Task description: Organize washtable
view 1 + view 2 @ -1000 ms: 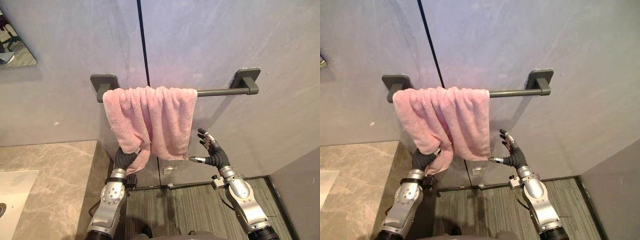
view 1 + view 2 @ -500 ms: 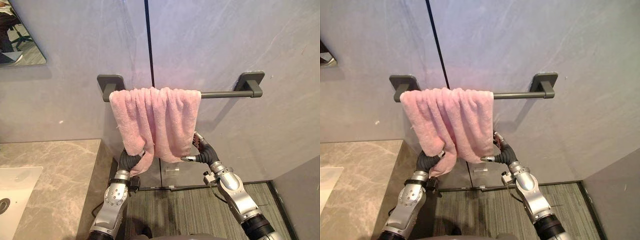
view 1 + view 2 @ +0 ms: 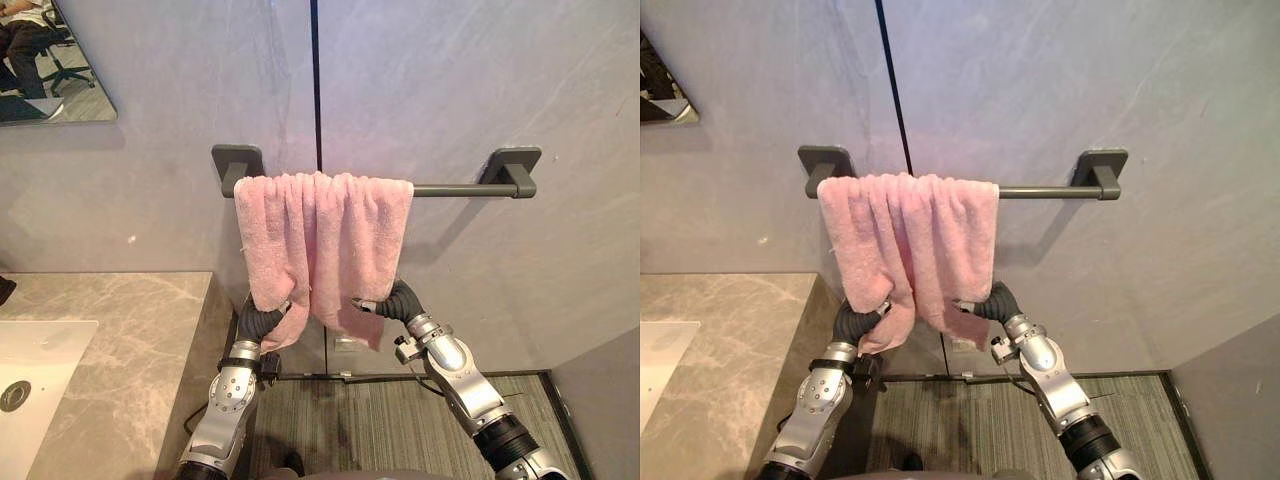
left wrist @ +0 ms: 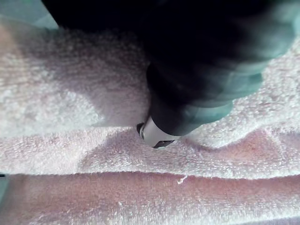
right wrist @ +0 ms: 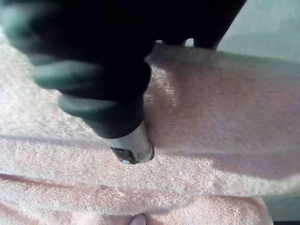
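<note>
Item: pink terry towel (image 3: 320, 240), bunched at the left end of the dark grey wall bar (image 3: 460, 189). My left hand (image 3: 258, 322) and right hand (image 3: 398, 300) sit at its lower hem, buried in cloth; whether either grasps it, I cannot tell. Best handling: spread the hem rightward evenly, without dragging it off.

Dark towel bar (image 3: 455, 189) fixed to grey wall (image 3: 450, 80) by two square mounts (image 3: 236, 160). Pink towel (image 3: 320, 240) draped over bar's left part, bunched in vertical folds, set close against left mount; right part of bar exposed. Marbled countertop (image 3: 130, 350) seen at lower left, butted against wall. White sink basin (image 3: 40, 370) sunk into countertop, round drain (image 3: 14, 396) set in it. Small dark object (image 3: 4, 289) seen at countertop's far edge, not identifiable. Striped grey floor (image 3: 380, 420) seen below bar, beside countertop.
</note>
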{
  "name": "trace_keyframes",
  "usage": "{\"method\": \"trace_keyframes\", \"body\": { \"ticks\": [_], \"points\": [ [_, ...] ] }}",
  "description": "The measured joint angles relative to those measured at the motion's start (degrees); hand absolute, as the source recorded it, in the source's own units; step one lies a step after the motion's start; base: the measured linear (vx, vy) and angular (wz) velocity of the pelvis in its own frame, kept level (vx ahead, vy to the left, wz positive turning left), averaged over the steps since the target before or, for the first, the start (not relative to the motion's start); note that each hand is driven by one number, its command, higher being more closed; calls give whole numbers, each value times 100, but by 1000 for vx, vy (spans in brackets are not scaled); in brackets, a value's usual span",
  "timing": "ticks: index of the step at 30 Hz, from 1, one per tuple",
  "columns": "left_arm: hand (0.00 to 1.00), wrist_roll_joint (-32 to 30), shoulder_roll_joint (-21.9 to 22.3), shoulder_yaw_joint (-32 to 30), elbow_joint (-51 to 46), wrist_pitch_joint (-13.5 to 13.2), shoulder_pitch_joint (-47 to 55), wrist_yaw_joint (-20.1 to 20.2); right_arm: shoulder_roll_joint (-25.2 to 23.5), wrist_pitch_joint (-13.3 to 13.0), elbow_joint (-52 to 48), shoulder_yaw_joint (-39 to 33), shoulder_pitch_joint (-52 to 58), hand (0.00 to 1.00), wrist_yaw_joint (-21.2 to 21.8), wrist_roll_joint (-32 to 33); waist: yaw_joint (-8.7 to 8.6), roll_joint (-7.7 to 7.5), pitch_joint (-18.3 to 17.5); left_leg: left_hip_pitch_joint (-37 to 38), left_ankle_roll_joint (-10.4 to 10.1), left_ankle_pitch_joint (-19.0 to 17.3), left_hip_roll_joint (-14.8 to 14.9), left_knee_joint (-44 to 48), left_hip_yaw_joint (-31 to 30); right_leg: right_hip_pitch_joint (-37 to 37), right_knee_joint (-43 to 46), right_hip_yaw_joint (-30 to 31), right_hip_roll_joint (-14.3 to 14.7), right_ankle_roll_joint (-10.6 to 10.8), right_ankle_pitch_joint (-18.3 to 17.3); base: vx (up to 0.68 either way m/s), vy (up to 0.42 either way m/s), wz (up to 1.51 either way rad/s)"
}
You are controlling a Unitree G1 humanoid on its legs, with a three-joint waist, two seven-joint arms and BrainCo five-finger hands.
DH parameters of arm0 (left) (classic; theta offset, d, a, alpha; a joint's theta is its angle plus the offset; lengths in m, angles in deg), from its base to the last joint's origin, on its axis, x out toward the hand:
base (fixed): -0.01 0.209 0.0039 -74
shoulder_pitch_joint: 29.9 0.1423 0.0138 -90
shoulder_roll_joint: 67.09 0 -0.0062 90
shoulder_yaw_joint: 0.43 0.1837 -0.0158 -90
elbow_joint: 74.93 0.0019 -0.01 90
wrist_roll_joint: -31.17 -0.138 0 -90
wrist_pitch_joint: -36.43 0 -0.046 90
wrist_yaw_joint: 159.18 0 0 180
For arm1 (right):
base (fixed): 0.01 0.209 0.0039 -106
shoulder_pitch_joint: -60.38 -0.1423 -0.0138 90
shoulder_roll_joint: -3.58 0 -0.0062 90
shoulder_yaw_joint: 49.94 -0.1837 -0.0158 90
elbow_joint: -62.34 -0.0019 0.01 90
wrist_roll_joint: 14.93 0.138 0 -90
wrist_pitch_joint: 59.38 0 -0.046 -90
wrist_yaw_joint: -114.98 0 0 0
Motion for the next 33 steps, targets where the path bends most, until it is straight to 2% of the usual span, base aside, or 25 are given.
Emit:
{"method": "trace_keyframes", "body": {
  "ticks": [9, 22, 28, 33],
  "points": [
    [100, 1, 22, -3, 5, -53, -3, 27, -42, 0, 47, -83, -49, 100, -6, -1, 7, -57, -36, -60, -1, 3, 0, 4, -15, -54, 0, -9, 2, 0, 1, 0, 0, 0],
    [100, 5, 69, -155, 4, -53, 14, 97, -162, -3, 11, -982, 141, 100, -67, -3, 5, -62, -39, -29, -2, 4, 2, -13, -11, -29, -7, 3, 2, 0, 0, 0, 0, 0],
    [100, 12, 305, -280, -175, -52, 44, 128, -325, -15, -456, -1368, 394, 100, -76, 0, -11, -60, -38, 73, -7, 8, -4, -87, 20, 12, -9, 17, 1, 1, 1, -1, -1, -2],
    [100, 21, 393, -285, -310, -52, 53, 263, -417, -19, -469, -1595, 417, 100, -76, 3, -34, -58, -38, 115, -10, 10, -15, -134, 47, 17, -16, 44, -5, 6, -3, -9, -3, -2]
  ]
}}
